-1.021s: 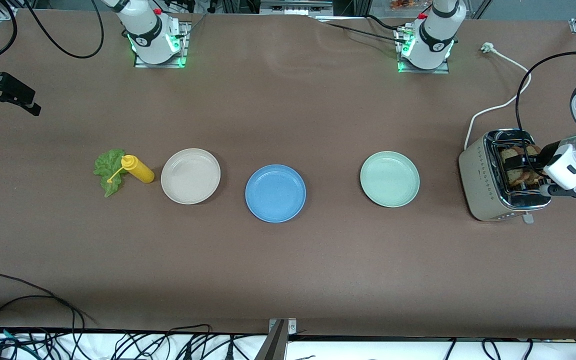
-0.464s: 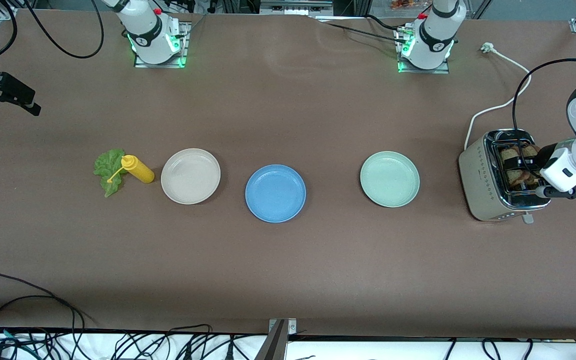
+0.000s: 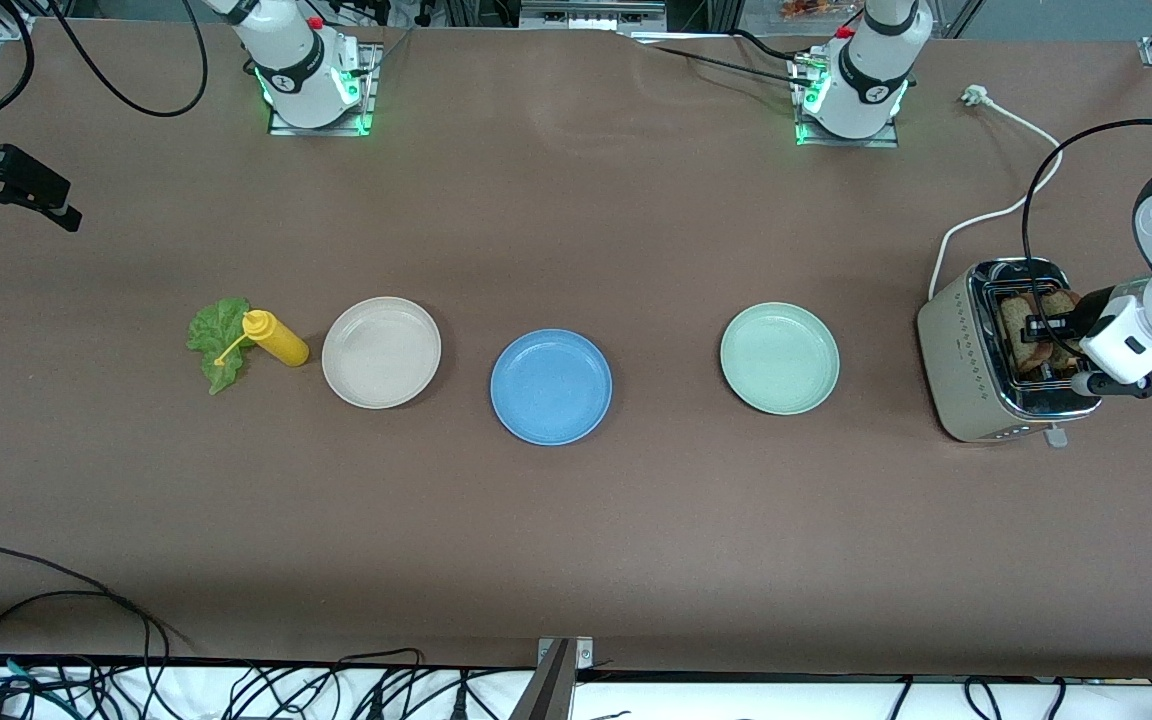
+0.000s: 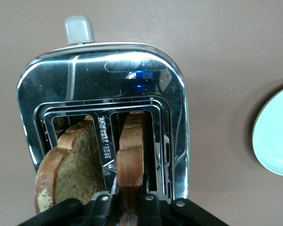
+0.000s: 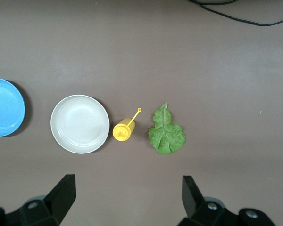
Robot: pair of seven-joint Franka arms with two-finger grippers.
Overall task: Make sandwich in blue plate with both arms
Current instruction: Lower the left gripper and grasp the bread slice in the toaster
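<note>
Left wrist view: left tool [image 4: 132, 200] now clenched on bread slice [image 4: 131, 157] in toaster [image 4: 104, 75]; was wide a second ago. First slice ready to lift toward blue plate [image 3: 551, 386]. Right tool [image 5: 127, 200] waits released, high above lettuce [image 5: 166, 134].

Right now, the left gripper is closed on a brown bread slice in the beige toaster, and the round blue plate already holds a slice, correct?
Not quite: the front view shows the round blue plate bare. The left gripper is indeed closed on a brown bread slice in the beige toaster.

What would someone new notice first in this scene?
The left gripper pinching a bread slice in the toaster at the left arm's end. Then three plates in a row, the blue plate in the middle, with a yellow bottle beside a lettuce leaf.
</note>
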